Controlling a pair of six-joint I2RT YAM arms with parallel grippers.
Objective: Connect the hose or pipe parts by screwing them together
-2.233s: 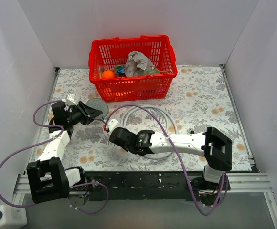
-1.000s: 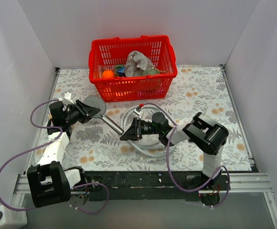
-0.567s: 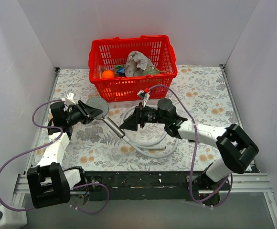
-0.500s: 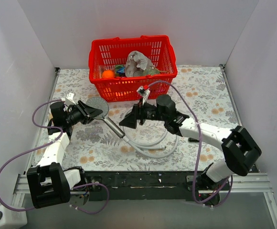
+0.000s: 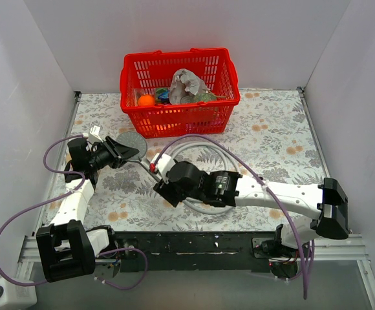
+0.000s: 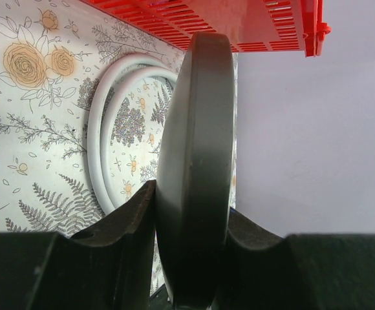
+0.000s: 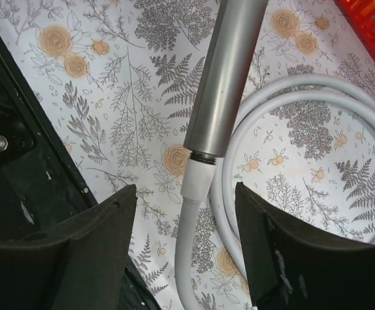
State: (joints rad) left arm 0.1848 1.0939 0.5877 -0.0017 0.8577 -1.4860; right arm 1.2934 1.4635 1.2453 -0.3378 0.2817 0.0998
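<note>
- The left gripper (image 6: 189, 223) is pinching the head (image 6: 197, 129).
- The right gripper (image 7: 184, 194) is hovering spread around the joint.
- The hose (image 7: 187, 252) is meeting the handle (image 7: 229, 77); tightening seemingly remains.

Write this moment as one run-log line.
left end effector: shut on shower head | right end effector: open, astride hose nut | hose nut: at handle end | hose: coiled on table
</note>
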